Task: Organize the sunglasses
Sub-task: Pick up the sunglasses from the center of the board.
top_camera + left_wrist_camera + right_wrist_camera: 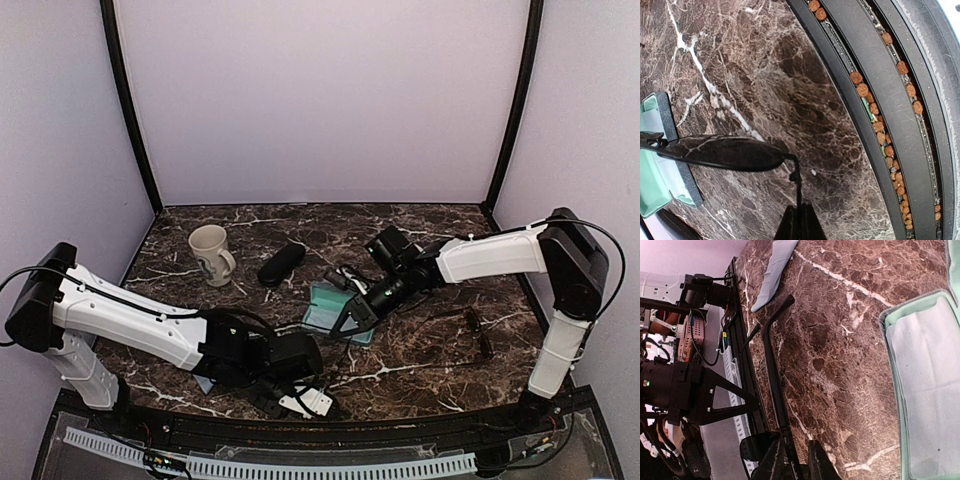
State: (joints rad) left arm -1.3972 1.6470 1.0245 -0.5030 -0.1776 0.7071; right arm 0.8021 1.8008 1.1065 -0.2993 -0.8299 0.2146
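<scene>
One pair of sunglasses hangs above the table between my two grippers. My left gripper is shut on one thin arm of it, which shows clearly in the left wrist view. My right gripper is at the other hinge. Its jaws stand a little apart, with the long arm between them and a lens beside them. The open blue-grey case with green lining lies just under and beside the pair. A second thin dark pair seems to lie on the table at the right.
A black oblong case and a cream mug stand behind the left arm. A grey cloth lies near the front edge. The table's black front rim runs close to my left gripper.
</scene>
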